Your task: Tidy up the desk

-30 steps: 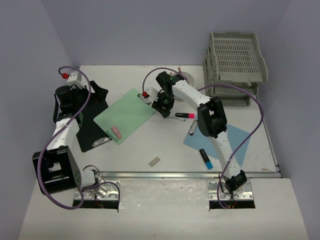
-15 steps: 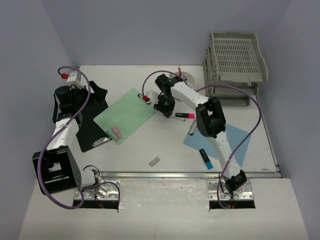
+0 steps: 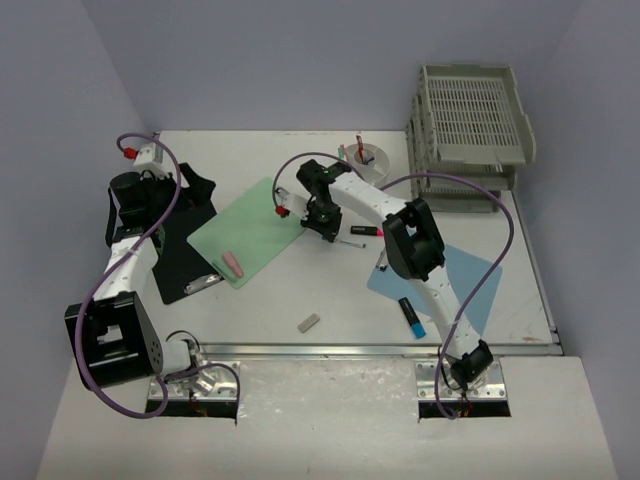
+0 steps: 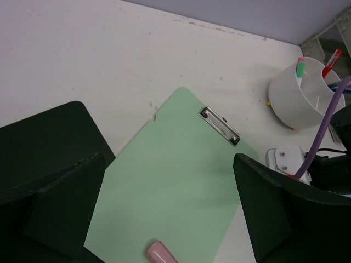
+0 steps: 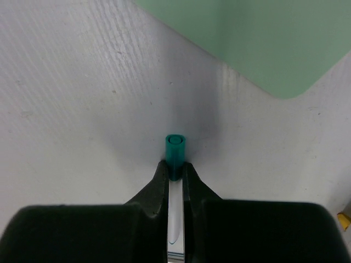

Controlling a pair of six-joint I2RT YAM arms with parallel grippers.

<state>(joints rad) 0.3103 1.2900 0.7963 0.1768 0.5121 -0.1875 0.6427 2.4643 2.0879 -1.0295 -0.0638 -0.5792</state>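
Observation:
On the white desk (image 3: 300, 290) my right gripper (image 3: 320, 222) is down at the near right corner of the green clipboard (image 3: 250, 232). In the right wrist view this gripper (image 5: 175, 170) is shut on a thin clear pen with a teal end (image 5: 175, 149) that pokes out past the fingertips, just above the desk (image 5: 66, 109). My left gripper (image 3: 190, 190) hangs open over the black clipboard (image 3: 185, 250). The left wrist view shows it (image 4: 175, 219) wide apart over the green clipboard (image 4: 181, 181), holding nothing. A pink eraser (image 4: 159, 253) lies on the green board.
A pink highlighter (image 3: 368, 230), a blue marker (image 3: 411, 315) on a blue sheet (image 3: 450, 285) and a grey eraser (image 3: 309, 322) lie about. A white pen cup (image 3: 362, 158) and stacked grey trays (image 3: 468, 130) stand at the back right.
My right gripper has moved a little and closed on the teal-ended pen. The left arm has not moved.

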